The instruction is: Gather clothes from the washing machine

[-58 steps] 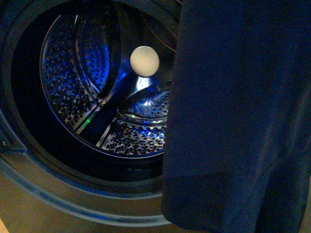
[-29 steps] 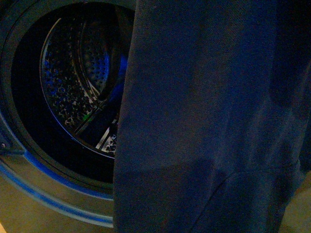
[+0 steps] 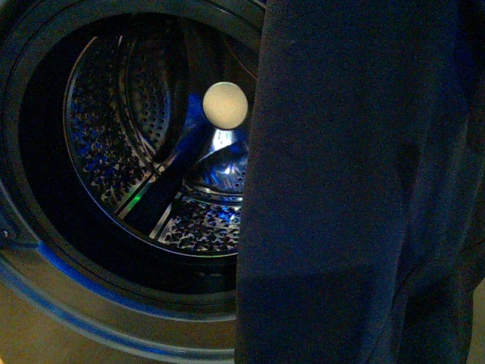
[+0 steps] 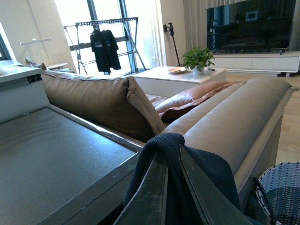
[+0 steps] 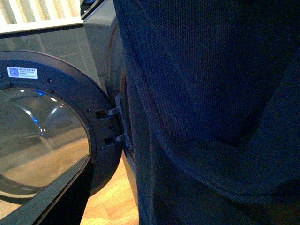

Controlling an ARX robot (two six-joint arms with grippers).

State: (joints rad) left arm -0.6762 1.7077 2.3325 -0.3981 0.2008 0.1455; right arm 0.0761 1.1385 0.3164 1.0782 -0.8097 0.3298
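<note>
The clothes (image 3: 364, 189), a limp dark navy cloth, hang in front of the right half of the washing machine's (image 3: 45, 292) round opening. The perforated steel drum (image 3: 106, 144) shows to their left. In the left wrist view my left gripper (image 4: 171, 145) is shut on a fold of the clothes (image 4: 211, 168), held above the machine's grey top (image 4: 51, 159). In the right wrist view the clothes (image 5: 211, 93) hang close in front. Of my right gripper only one dark finger (image 5: 51, 201) shows; it holds nothing.
A white ball (image 3: 225, 105) sits inside the drum. The machine's glass door (image 5: 37, 140) stands open on its hinge (image 5: 115, 126). A tan sofa (image 4: 225, 122) is behind the machine. A woven wicker basket (image 4: 281, 187) stands below, beside the sofa.
Half a second ago the hanging clothes had swung left and covered the white ball. They have swung back right, and the ball and more of the drum show again.
</note>
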